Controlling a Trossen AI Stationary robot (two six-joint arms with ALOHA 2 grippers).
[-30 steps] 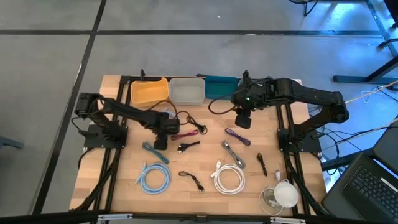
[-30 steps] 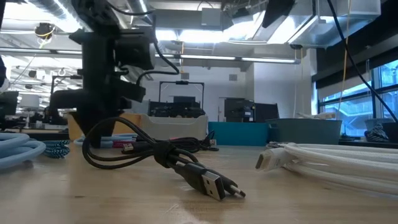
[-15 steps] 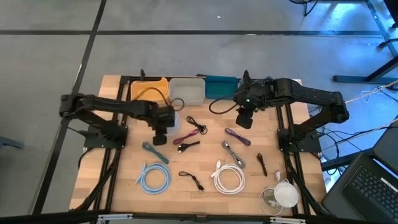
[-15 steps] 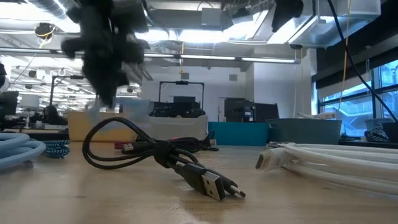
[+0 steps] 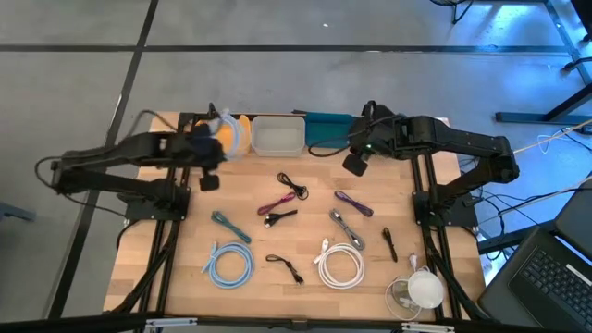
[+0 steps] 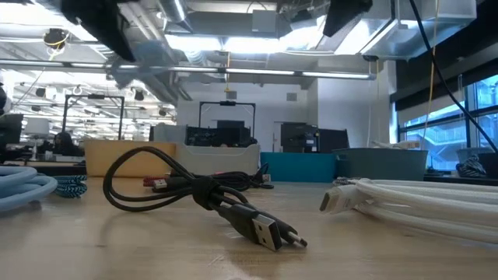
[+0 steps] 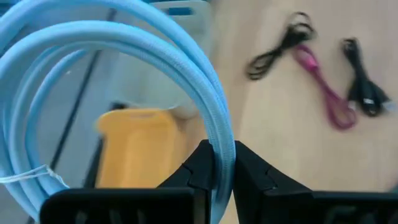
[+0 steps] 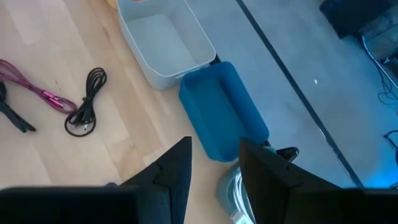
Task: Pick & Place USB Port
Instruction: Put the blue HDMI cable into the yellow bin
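- The left gripper [image 7: 221, 154] is closed tight on the held coil [image 7: 208, 93], a light blue cable. Several strands are pinched between its fingers and the loops hang free around it.
- The yellow bin [image 7: 137, 143] lies just under and ahead of this gripper. It seems to be the place for this cable.
- To do the drop well, I think the gripper should come over the middle of the bin first, because the loops spread wider than the fingers and one can catch on the bin wall.
- It should go low before it opens, so the coil falls flat and does not spring out to the table.
- The right gripper [image 8: 214, 158] hangs with fingers partly apart. I see nothing surely held between them.
- The blue bin [image 8: 224, 112] is just ahead of the right gripper and the white bin [image 8: 165, 40] a bit beyond it.
- Bins: four, namely yellow, white, blue and grey-teal, in one row.
- Light blue coils: two, one held and the table coil [image 5: 228, 264], which lies well apart from the left gripper.
- White coil [image 5: 340, 266]: one.
- Black cables [image 5: 291, 182] on the table: four, as far as I can count.
- Pink cable [image 5: 277, 201], purple cable [image 5: 353, 202], grey cable [image 5: 347, 228], teal cable [image 5: 229, 225]: one of each.
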